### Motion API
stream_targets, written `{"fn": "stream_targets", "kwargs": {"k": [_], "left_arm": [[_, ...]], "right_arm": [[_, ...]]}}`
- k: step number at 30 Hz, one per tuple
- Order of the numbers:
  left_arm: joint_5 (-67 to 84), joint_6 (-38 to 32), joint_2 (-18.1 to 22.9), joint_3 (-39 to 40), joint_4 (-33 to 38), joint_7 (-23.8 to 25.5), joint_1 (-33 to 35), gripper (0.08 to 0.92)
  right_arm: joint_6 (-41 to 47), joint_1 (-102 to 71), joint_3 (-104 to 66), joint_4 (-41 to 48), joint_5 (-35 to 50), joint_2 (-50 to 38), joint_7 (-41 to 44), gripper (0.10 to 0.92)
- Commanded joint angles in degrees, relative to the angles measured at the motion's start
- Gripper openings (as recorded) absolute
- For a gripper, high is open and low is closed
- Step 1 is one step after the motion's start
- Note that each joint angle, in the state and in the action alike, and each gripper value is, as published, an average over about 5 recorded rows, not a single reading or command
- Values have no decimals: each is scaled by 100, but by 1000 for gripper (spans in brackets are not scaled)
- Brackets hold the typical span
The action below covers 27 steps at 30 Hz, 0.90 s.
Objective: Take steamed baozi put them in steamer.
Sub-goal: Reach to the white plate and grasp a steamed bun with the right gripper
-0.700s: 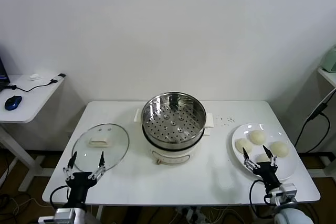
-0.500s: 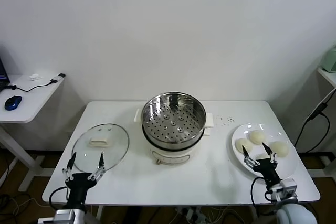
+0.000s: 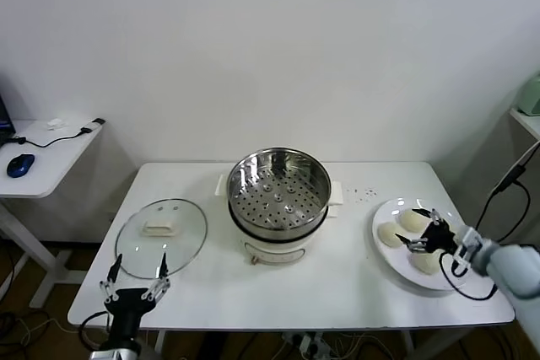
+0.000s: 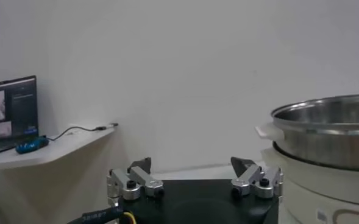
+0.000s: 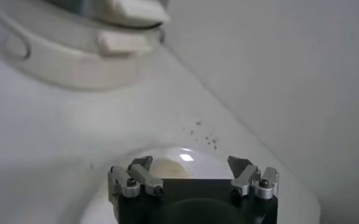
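The steamer (image 3: 278,191), a shiny perforated steel basket on a white cooker base, stands mid-table and holds nothing. Four cream-white steamed baozi show on the white plate (image 3: 385,252) at the right: one (image 3: 389,233) nearest the steamer, one (image 3: 413,219) farther back, one (image 3: 428,260) toward the front, one mostly hidden behind my right gripper. My right gripper (image 3: 414,230) reaches in from the right and hangs open just above the plate among them. In the right wrist view that gripper (image 5: 190,164) frames a baozi (image 5: 167,170). My left gripper (image 3: 135,270) waits open at the front left edge, and the left wrist view shows it (image 4: 191,163) beside the steamer (image 4: 331,131).
A round glass lid (image 3: 160,227) lies on the table left of the steamer, just behind the left gripper. A side desk with a blue mouse (image 3: 21,164) stands far left. A black cable (image 3: 506,200) hangs beyond the table's right edge.
My right arm has swung from the front edge round to the right side, and its gripper has moved back over the plate among the baozi. The left gripper has shifted slightly toward the front edge.
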<state>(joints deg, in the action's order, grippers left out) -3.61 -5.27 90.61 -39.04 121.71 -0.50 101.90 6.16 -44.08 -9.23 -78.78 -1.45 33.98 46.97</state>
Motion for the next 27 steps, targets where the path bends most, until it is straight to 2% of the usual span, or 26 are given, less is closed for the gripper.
{"fn": "stream_targets", "kwargs": {"k": [1,6,12,27], "left_arm": [[-18,-63,11,36,7,-38,107,823],[0,-55,20,6,3,-60,121,823],[36,-20,12,-66,-30,-72,79,823],[29,49,-25,-173,-166,-78,-16,823]], "right_arm": [[-344,3023,2835,1356,-666,-1054,1614,823],[-1003,4566,4448,2445,-1168,-527,2025,823],[-1295,5268,5202,3411,-1360,237,2168,823],[-1492,4887,4633,4972,-1726,1933,2064,823]]}}
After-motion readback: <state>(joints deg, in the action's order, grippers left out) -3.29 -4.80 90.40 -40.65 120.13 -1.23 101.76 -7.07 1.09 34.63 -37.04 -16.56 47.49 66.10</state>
